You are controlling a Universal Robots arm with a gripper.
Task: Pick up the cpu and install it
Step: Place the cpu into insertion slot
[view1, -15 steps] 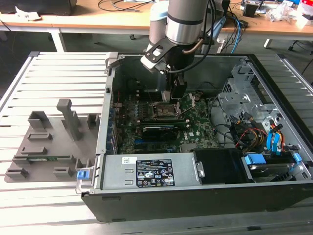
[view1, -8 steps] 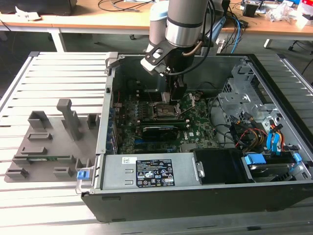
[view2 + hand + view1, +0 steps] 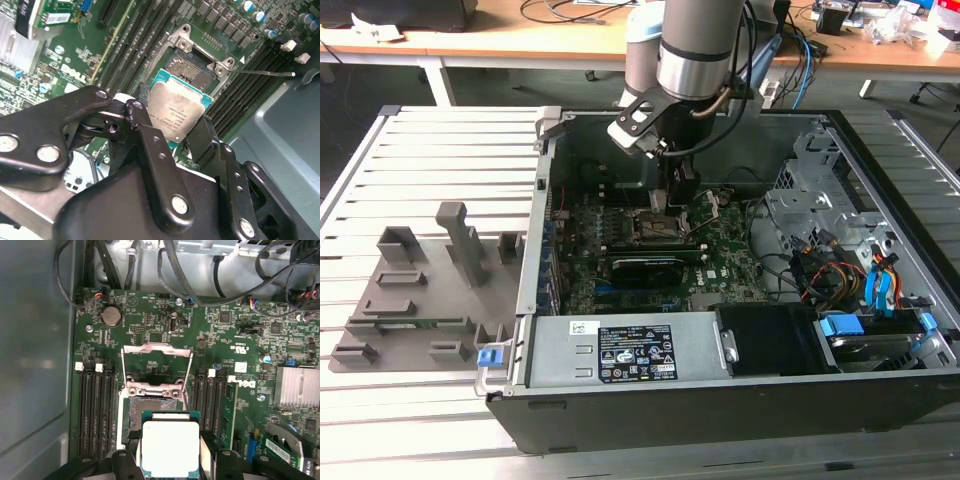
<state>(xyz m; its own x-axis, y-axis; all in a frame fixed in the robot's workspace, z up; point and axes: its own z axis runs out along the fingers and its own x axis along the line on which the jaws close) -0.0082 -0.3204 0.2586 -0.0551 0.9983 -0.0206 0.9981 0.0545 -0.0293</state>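
The cpu [image 3: 177, 112], a small square chip with a pale silver top and green edge, sits between the black fingers [image 3: 139, 120] of my gripper [image 3: 172, 126], which is shut on its sides. It hangs just above the motherboard, partly over the open black socket [image 3: 192, 65]. In the first wrist view the cpu [image 3: 170, 447] overlaps the near edge of the socket [image 3: 147, 415], whose metal frame [image 3: 157, 352] is flipped up. In the exterior view my gripper [image 3: 665, 205] reaches down into the open computer case right over the socket [image 3: 660, 228].
Memory slots [image 3: 95, 410] flank the socket on both sides. A black card [image 3: 645, 268] lies just in front of the socket, with a drive cage [image 3: 810, 190] and cables at the exterior view's right. A grey holder tray [image 3: 410, 290] rests on the slatted table outside the case.
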